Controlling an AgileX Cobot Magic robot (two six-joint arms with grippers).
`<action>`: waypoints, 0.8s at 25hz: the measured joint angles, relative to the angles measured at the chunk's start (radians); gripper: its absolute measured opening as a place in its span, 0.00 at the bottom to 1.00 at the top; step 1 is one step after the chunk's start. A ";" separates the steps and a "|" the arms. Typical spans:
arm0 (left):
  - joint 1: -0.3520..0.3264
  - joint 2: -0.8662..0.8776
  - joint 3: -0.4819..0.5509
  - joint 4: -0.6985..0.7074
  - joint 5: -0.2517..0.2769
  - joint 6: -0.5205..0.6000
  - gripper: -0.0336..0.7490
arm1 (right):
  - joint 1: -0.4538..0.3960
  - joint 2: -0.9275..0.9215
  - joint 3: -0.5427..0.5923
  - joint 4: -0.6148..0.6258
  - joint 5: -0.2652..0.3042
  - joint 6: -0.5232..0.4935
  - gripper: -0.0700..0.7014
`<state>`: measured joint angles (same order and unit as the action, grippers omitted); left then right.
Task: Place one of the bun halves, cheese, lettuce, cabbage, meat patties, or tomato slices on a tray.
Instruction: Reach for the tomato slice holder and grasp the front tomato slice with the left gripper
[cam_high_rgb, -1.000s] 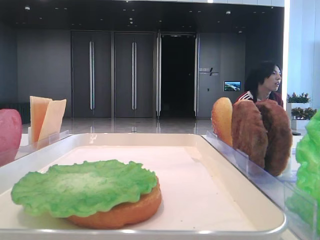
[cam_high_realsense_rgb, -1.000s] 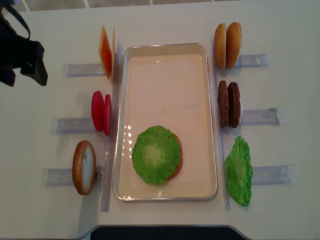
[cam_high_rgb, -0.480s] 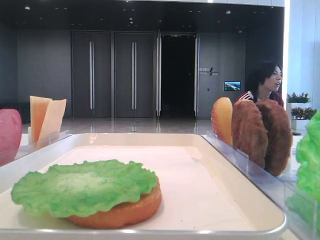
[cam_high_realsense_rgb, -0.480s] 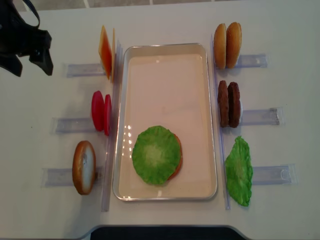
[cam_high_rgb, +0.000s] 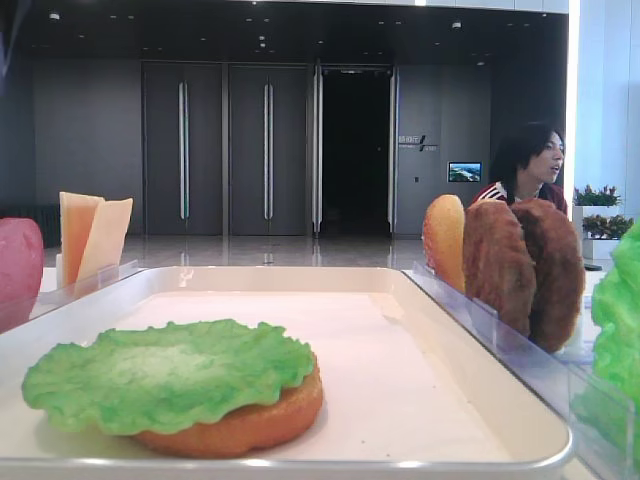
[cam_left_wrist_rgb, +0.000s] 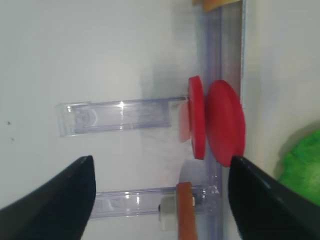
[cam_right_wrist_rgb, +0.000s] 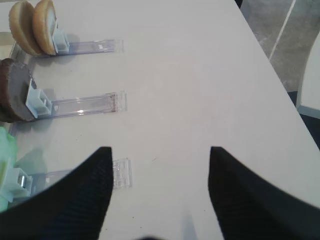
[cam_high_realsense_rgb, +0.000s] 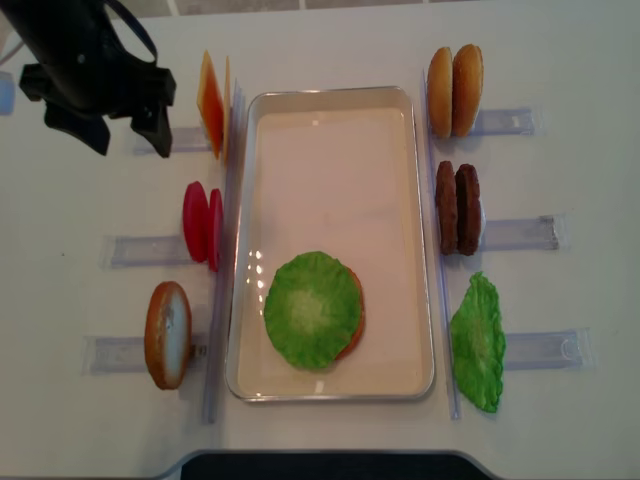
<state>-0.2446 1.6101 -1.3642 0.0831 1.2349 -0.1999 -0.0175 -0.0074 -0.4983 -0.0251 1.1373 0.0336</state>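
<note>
The white tray (cam_high_realsense_rgb: 330, 93) holds a green lettuce leaf (cam_high_realsense_rgb: 312, 308) lying on a bun half (cam_high_rgb: 250, 425). Left of the tray, racks hold cheese (cam_high_realsense_rgb: 212, 103), two upright tomato slices (cam_high_realsense_rgb: 203, 225) and a bun half (cam_high_realsense_rgb: 167, 333). On the right stand two bun halves (cam_high_realsense_rgb: 455, 90), meat patties (cam_high_realsense_rgb: 458, 207) and another lettuce leaf (cam_high_realsense_rgb: 477, 342). I cannot tell any cabbage apart. My left gripper (cam_high_realsense_rgb: 128, 135) hovers open and empty, just left of the cheese and behind the tomato slices (cam_left_wrist_rgb: 215, 120). My right gripper (cam_right_wrist_rgb: 160, 150) is open over bare table, right of the patties (cam_right_wrist_rgb: 15, 95).
Clear plastic divider racks (cam_high_realsense_rgb: 140, 248) stick out from both long sides of the tray. The table's right edge (cam_right_wrist_rgb: 270, 60) drops to the floor. A person (cam_high_rgb: 530, 165) sits behind the table in the low front view.
My left gripper has moved right from the table's far left edge to beside the cheese rack, still open. The food and the tray have not moved.
</note>
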 joint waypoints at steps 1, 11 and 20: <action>-0.020 0.007 0.000 0.000 0.000 -0.020 0.85 | 0.000 0.000 0.000 0.000 0.000 0.000 0.65; -0.178 0.099 -0.001 0.000 -0.004 -0.144 0.85 | 0.000 0.000 0.000 0.000 0.000 0.000 0.65; -0.202 0.152 -0.002 0.000 -0.012 -0.172 0.85 | 0.000 0.000 0.000 0.000 0.000 0.000 0.65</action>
<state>-0.4462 1.7625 -1.3660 0.0831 1.2225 -0.3719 -0.0175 -0.0074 -0.4983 -0.0251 1.1373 0.0336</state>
